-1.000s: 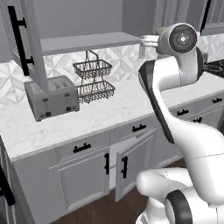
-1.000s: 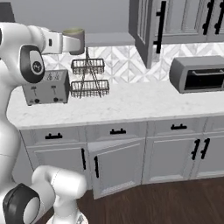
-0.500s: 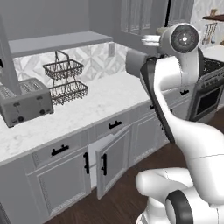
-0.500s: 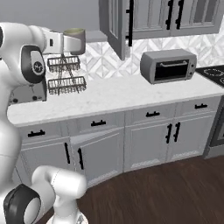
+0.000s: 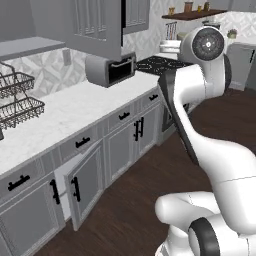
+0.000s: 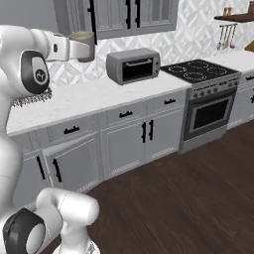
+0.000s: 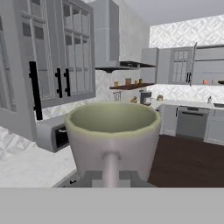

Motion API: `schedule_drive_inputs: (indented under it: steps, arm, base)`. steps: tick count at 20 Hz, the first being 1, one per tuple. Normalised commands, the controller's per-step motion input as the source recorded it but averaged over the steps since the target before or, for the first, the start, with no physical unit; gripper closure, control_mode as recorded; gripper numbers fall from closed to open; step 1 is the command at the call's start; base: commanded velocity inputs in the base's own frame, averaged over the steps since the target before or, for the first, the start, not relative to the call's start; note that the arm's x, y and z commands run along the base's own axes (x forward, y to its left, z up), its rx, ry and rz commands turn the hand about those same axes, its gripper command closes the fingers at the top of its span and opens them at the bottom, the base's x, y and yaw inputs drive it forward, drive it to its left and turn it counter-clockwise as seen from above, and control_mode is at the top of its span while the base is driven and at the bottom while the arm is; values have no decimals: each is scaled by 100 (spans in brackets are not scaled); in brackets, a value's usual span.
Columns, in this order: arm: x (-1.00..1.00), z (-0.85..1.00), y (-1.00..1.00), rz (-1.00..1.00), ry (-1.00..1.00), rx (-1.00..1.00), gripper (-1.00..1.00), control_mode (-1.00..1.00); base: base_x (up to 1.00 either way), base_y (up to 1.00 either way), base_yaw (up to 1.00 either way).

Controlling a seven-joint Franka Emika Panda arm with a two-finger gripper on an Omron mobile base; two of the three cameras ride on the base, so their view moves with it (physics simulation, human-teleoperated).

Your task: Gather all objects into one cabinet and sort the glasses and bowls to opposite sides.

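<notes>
Because the mug (image 7: 113, 138) is a stiff, glazed-looking piece with a smooth pale wall, a greenish rim and a single handle facing the hand camera, I judge it light but slippery and liable to chip if knocked on a cabinet edge, so the handle is the sensible place to hold it. That is how it is held now: the fingers (image 7: 92, 178) are closed on the handle, with the mug upright and its mouth open to the top. In the right base view the mug (image 6: 83, 45) hangs in the air at the end of the gripper (image 6: 72, 48), high above the desk (image 6: 99, 94) and mostly in front of the patterned wall tiles. Farther along the desk stands a toaster oven (image 6: 133, 65), and beyond it the stove (image 6: 198, 69).
</notes>
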Motion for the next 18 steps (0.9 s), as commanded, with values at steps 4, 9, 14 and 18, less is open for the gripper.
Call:
schedule_drive_inputs:
  steps: [4, 9, 14, 18]
  arm:
    - [0, 0, 0, 0, 0, 0, 100, 100]
    - [0, 0, 0, 0, 0, 0, 100, 100]
    - [0, 0, 0, 0, 0, 0, 100, 100]
    - [0, 0, 0, 0, 0, 0, 100, 100]
  base:
    - [2, -52, -33]
    - [41, -78, 3]
    - [23, -98, 16]
    - [11, -62, 12]
